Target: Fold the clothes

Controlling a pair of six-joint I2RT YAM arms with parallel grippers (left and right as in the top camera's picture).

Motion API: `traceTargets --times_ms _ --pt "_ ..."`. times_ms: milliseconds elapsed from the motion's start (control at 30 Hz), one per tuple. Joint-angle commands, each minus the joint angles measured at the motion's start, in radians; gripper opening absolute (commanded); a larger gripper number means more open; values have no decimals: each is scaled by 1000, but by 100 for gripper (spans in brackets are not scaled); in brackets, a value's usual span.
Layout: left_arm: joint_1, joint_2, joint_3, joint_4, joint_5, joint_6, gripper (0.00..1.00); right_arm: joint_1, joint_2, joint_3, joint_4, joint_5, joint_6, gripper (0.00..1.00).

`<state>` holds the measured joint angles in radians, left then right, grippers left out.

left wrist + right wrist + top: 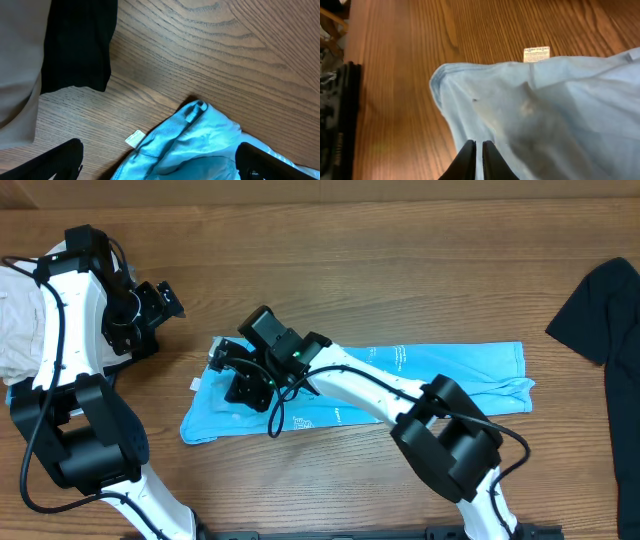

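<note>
The shirt (450, 370) lies flat on the counter (400, 270) as a long sky-blue band across the middle of the overhead frame, running from lower left of centre to right of centre. Small white print shows on its upper side near the middle. A white label (197, 384) pokes out onto the wood at the shirt's left end.

The right arm reaches in from the bottom right of the overhead frame and crosses over the shirt. The right gripper (228, 372) sits above the shirt's left end. In the right wrist view the right gripper (476, 145) is closed, its two fingers side by side with only a thin line between them. The tips are raised above the counter, near the shirt's rounded corner. Whether any cloth is pinched between them I cannot tell. The label (536, 54) lies on the wood just past the shirt's far edge.

The left gripper (165, 302) hangs over bare wood in the upper left, apart from the shirt. In the left wrist view the left gripper (160, 150) is wide open, one dark finger in each bottom corner. Between them lie the shirt's (195, 140) corner and the label (134, 138).

A cream garment (20, 320) lies at the far left edge of the overhead frame, partly under the left arm. A black garment (600, 310) lies at the far right edge, well apart from the shirt.
</note>
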<state>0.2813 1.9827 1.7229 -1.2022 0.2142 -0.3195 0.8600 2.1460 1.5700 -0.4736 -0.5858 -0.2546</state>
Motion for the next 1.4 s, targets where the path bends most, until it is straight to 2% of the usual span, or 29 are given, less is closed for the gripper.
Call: traceTargets --times_ms 0,133,367,533,600,633,700,767,833,967,1033,1067,1133,1233,1367 --pt "-1 9 3 3 12 2 100 18 32 2 64 -15 5 9" --pt "-1 9 3 3 12 2 100 21 72 2 191 -7 36 7" --pt "-1 9 3 3 12 2 100 21 155 2 218 8 72 6" --pt "-1 9 3 3 12 1 100 -9 58 38 319 8 85 6" --pt "-1 9 3 3 12 2 100 -57 -47 64 310 8 158 10" --pt "-1 9 3 3 12 2 100 -80 -87 66 296 7 188 23" --pt "0 9 3 3 12 2 100 -159 -185 66 209 8 230 27" --pt "0 9 3 3 12 2 100 -279 -291 66 27 8 229 28" --pt "0 9 3 3 12 2 100 -434 -366 66 -171 9 229 38" --pt "0 9 3 4 12 2 100 -801 -399 66 -569 153 224 40" --pt "0 9 3 3 12 2 100 -918 -395 65 -686 200 175 40" --pt "0 9 3 3 12 2 100 -953 -395 64 -728 241 176 40" --pt "0 9 3 3 12 2 100 -978 -395 53 -798 322 185 33" --pt "0 9 3 3 12 2 100 -980 -395 -20 -879 501 403 30" --pt "0 9 3 3 12 2 100 -980 -395 -176 -859 520 687 30"
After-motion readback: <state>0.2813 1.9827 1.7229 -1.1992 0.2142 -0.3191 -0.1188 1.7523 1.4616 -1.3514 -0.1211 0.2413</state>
